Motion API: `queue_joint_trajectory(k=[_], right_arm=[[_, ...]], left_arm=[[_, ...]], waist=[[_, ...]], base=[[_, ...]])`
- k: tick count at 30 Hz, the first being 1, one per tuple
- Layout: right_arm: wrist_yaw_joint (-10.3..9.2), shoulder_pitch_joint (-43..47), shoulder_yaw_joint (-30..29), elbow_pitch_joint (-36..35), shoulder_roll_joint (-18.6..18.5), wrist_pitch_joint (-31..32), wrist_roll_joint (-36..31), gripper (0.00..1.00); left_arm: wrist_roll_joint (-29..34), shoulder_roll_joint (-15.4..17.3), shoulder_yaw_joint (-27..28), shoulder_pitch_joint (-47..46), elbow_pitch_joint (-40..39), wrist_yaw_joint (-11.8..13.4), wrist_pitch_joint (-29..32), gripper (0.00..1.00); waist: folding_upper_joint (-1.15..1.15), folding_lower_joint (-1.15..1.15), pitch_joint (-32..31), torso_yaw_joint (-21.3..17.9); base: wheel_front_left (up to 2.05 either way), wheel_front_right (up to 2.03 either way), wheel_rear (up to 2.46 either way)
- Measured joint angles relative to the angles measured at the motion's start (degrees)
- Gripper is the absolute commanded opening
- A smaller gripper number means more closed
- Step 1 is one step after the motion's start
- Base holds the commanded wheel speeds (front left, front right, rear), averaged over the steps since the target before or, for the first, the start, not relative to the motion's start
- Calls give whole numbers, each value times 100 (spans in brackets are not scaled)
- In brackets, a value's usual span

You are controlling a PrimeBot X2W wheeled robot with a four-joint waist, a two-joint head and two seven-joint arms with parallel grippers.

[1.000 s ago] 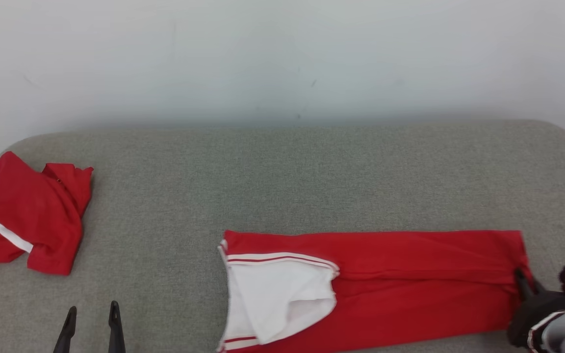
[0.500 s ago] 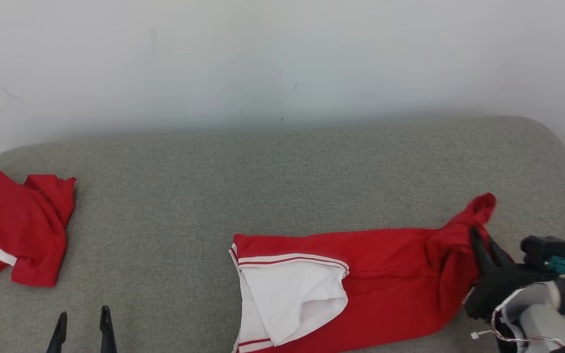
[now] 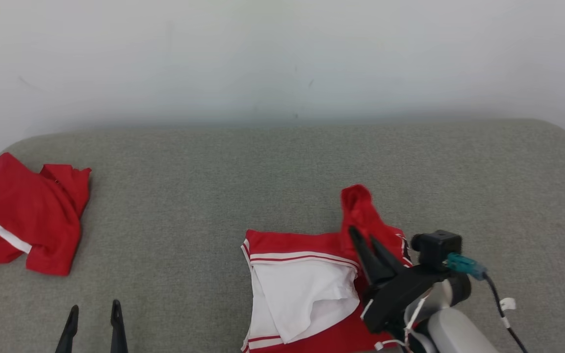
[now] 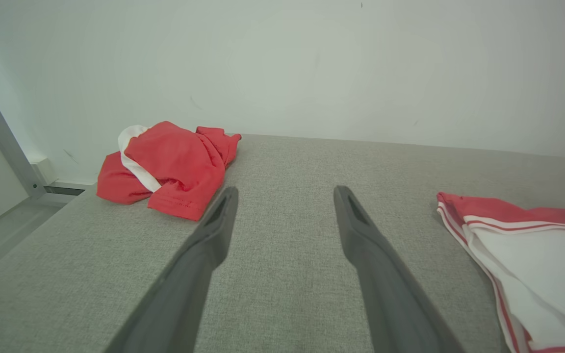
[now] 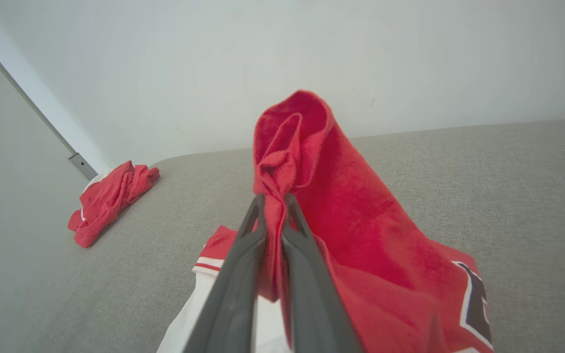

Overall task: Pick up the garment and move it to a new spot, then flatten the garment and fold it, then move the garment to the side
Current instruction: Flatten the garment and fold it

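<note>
One second has changed a lot. The garment (image 3: 287,243) lay stretched long across the grey padded surface (image 3: 282,166), with my right gripper (image 3: 361,234) pinching its far right end. Now that end has been lifted and carried leftward, so the red cloth doubles over itself toward the white-lined end. I judge the fold well under way but unfinished, since the carried end stands bunched in the air rather than lying flat. The right jaws are nearly closed, clamping a gathered wad of red fabric; in the wrist view the cloth sprouts above the tips. My left gripper (image 3: 93,308) hovers at the lower left over bare surface, jaws spread wide and empty, well apart from the garment. A second red garment (image 3: 32,215) lies crumpled at the far left.
</note>
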Motion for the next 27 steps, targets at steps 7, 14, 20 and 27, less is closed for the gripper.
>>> queue_joint_trajectory(k=[7,14,20,27], right_arm=[[0,-48,498,79,364,201,-146,0],[0,-299,910,775,582,90,-138,0],[0,-467,1171,1335,620,-208,2,100],[0,-619,1266,1167,606,-723,122,100]], left_arm=[[-12,-14,-154,-157,116,-12,0,100],[-55,-16,-294,-347,260,-14,-1,100],[-92,-19,-345,-421,386,-19,0,100],[-96,-18,-249,-419,375,-20,0,100]], waist=[[0,0,58,222],[0,0,140,459],[0,0,145,550],[0,0,113,469]], base=[[0,0,0],[0,0,0],[0,0,0],[0,0,0]])
